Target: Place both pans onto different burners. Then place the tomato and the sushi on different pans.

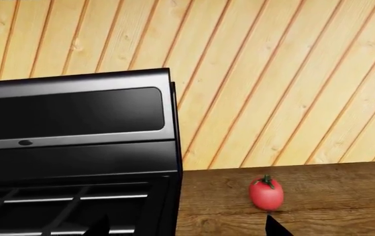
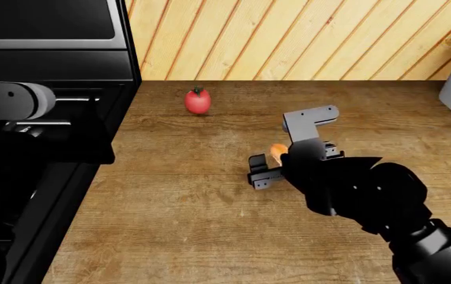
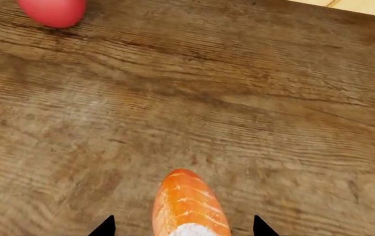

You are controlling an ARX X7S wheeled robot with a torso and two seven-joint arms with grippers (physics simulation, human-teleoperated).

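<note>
Sushi (image 3: pixel 187 206) lies between the right gripper's (image 3: pixel 182 227) spread fingers (image 3: pixel 103 227); tomato (image 2: pixel 197 101) apart.

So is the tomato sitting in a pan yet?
No, the tomato sits on the bare wooden counter beside the stove, and no pan shows anywhere near it.

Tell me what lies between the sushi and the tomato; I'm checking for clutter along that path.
Nothing: only bare wooden counter separates the sushi from the tomato. The head view shows it, and the right wrist view confirms it.
</note>
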